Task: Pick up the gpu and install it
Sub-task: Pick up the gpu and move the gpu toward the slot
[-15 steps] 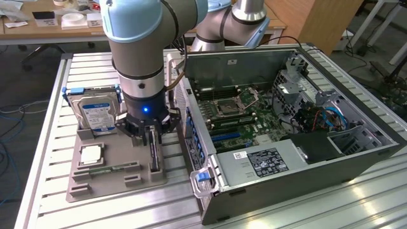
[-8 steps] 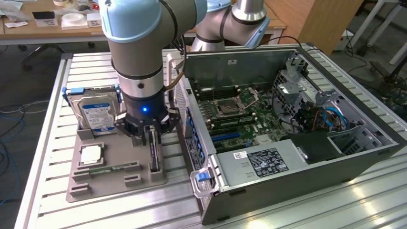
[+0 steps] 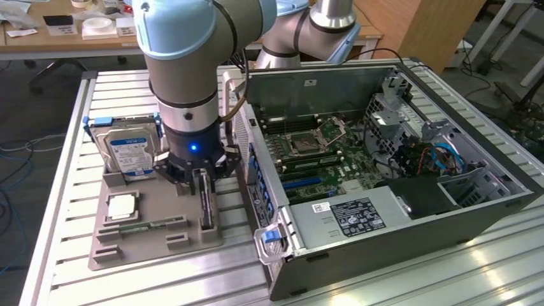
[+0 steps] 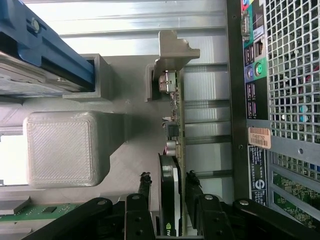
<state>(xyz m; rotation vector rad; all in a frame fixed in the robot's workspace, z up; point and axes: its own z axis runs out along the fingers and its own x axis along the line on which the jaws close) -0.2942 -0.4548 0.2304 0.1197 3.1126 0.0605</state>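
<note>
The gpu stands on its long edge in a slot of the grey holder tray, to the exterior view's left of the open computer case. In the wrist view the gpu is a thin dark card seen edge-on, with its metal bracket end resting in a grey post. My gripper hangs straight over the card and is open. Its black fingertips straddle the card near one end, one on each side, with small gaps. Nothing is held.
On the same tray stand a silver hard drive in a blue frame, a processor chip and a green memory stick. The case's motherboard lies exposed, and its perforated rear panel is close beside the card.
</note>
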